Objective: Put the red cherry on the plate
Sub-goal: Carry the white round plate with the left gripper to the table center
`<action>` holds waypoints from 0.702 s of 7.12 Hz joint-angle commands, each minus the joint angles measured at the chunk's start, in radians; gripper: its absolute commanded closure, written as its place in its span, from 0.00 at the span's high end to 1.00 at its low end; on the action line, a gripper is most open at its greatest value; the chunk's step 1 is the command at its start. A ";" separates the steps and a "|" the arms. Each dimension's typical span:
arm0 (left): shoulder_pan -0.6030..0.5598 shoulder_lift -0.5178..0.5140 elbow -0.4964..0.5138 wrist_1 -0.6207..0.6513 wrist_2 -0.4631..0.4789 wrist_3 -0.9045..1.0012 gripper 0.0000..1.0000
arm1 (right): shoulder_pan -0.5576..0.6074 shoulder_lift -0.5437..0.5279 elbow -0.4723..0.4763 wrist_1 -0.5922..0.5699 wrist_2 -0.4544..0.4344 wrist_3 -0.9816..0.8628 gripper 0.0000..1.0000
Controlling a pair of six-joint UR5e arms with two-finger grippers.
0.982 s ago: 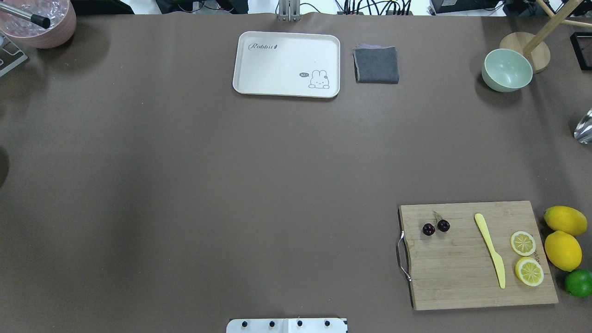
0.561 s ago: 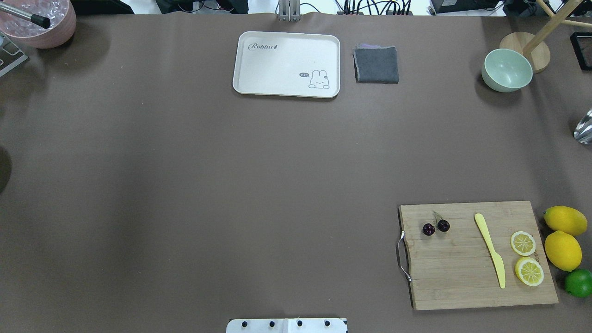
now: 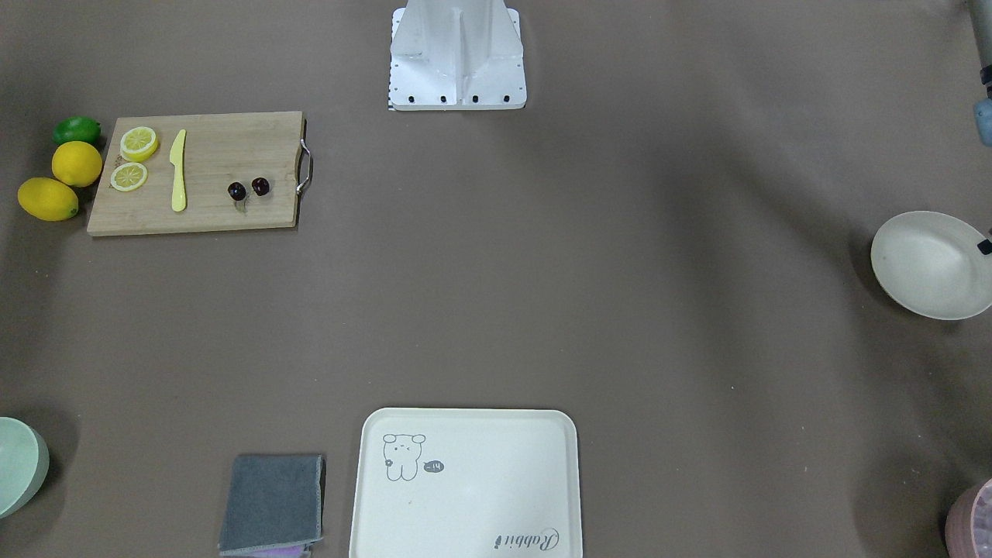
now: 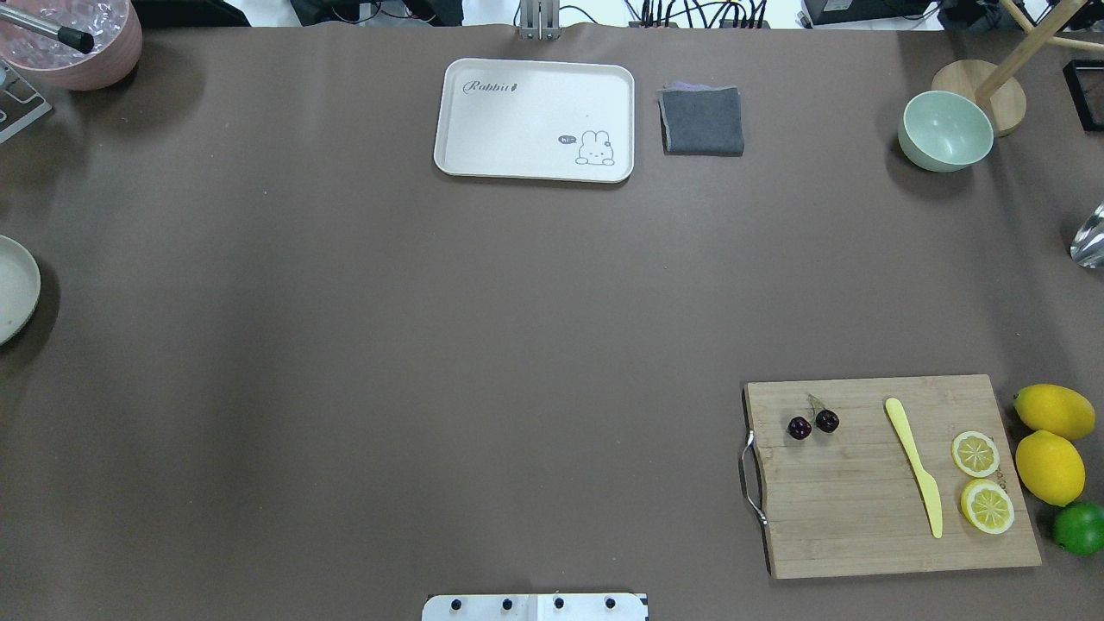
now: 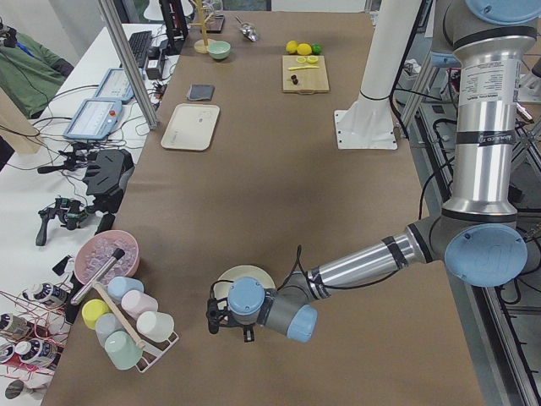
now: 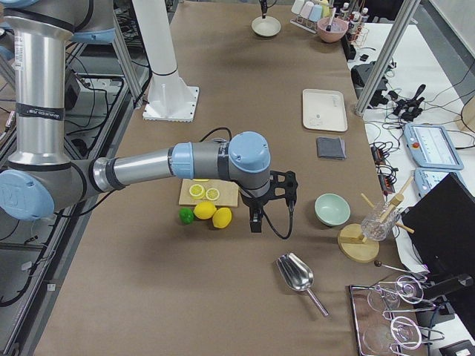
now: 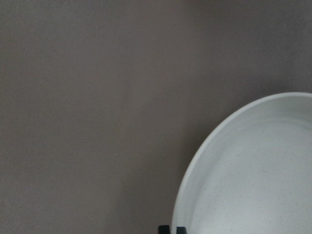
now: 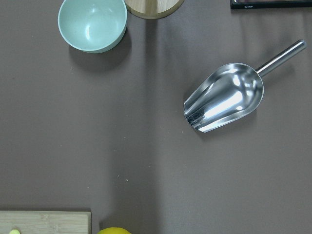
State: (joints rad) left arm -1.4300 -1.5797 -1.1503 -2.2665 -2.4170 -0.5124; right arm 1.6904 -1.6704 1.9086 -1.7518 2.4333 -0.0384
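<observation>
The red cherry [image 4: 812, 423] is a pair of dark cherries lying on the left part of a wooden cutting board [image 4: 862, 526] at the near right; it also shows in the front view [image 3: 248, 188]. The plate [image 4: 12, 288] is round and cream-white and pokes in at the far left edge of the table, seen whole in the front view [image 3: 926, 267]. My left gripper [image 7: 171, 229] is shut on the plate's rim, with a black fingertip [image 3: 984, 247] on its edge. My right gripper [image 6: 256, 215] hangs beyond the lemons, away from the cherry; whether it is open, I cannot tell.
A rabbit tray [image 4: 535, 119] and a grey cloth [image 4: 701, 121] lie at the far middle. A green bowl [image 4: 945, 131] stands far right. On the board lie a yellow knife [image 4: 914, 466] and lemon slices; lemons [image 4: 1050, 466] and a lime sit beside it. A metal scoop [image 8: 224, 97] lies right.
The plate has come into the overhead view at the left edge, where only a shadow showed before. The cherry and the board have not moved.
</observation>
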 commanded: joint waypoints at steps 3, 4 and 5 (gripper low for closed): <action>-0.018 -0.165 -0.189 0.099 -0.116 -0.279 0.00 | 0.000 0.001 -0.002 0.000 0.010 0.000 1.00; 0.041 -0.210 -0.268 0.097 -0.114 -0.407 0.00 | -0.005 0.011 0.000 -0.002 0.012 0.002 1.00; 0.162 -0.261 -0.325 0.099 -0.087 -0.561 0.00 | -0.017 0.017 -0.003 -0.002 0.010 0.005 1.00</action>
State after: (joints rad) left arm -1.3798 -1.7799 -1.3940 -2.1679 -2.5238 -0.8893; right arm 1.6844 -1.6617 1.9068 -1.7528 2.4437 -0.0368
